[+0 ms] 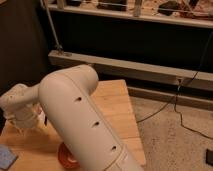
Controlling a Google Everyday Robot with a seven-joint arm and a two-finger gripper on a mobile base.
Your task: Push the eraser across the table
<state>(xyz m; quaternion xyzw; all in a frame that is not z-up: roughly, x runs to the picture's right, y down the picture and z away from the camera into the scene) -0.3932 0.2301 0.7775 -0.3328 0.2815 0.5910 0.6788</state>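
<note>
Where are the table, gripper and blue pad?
table [116,106], camera view: bare planks.
gripper [27,125], camera view, over the table's left side: pale body.
blue pad [6,157], camera view: top face.

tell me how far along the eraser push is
Looks done: the approach. The gripper sits low over the left side of the table, close beside the eraser, only a dark sliver of which shows past the arm. In hand: lining up on it; contact cannot be confirmed. Left: the push itself, with the plank top stretching away to the right.
</note>
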